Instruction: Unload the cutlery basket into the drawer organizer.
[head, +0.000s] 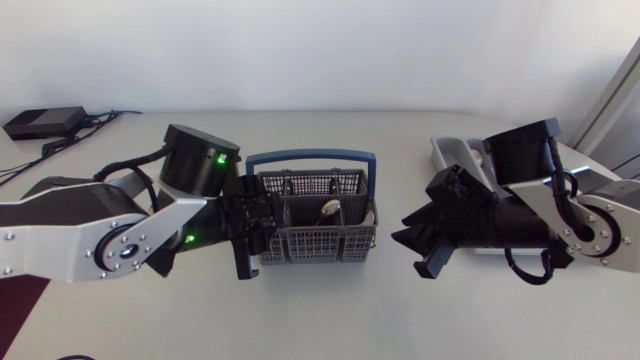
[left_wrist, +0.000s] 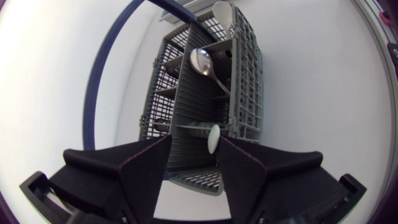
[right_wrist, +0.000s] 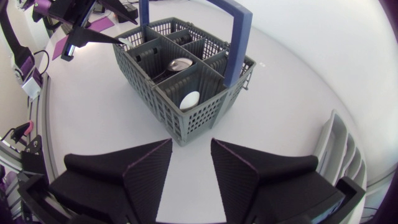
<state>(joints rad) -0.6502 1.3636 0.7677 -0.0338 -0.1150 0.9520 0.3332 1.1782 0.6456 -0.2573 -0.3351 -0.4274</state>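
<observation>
The grey cutlery basket (head: 318, 240) with a blue handle (head: 310, 157) stands mid-table. It holds a metal spoon (right_wrist: 177, 64) in a middle compartment and a white spoon (right_wrist: 189, 99) in an end compartment. My left gripper (head: 246, 232) is open against the basket's left end. In the left wrist view that end of the basket (left_wrist: 196, 180) sits in the gap between the fingers (left_wrist: 146, 174), with no clamping visible. My right gripper (head: 425, 243) is open and empty, a short way right of the basket. The grey drawer organizer (head: 452, 150) lies at the back right, mostly hidden under my right arm.
A black box (head: 42, 121) with cables lies at the table's far left corner. A dark mat (head: 20, 305) covers the front left corner. Bare white table shows in front of the basket and between it and my right gripper.
</observation>
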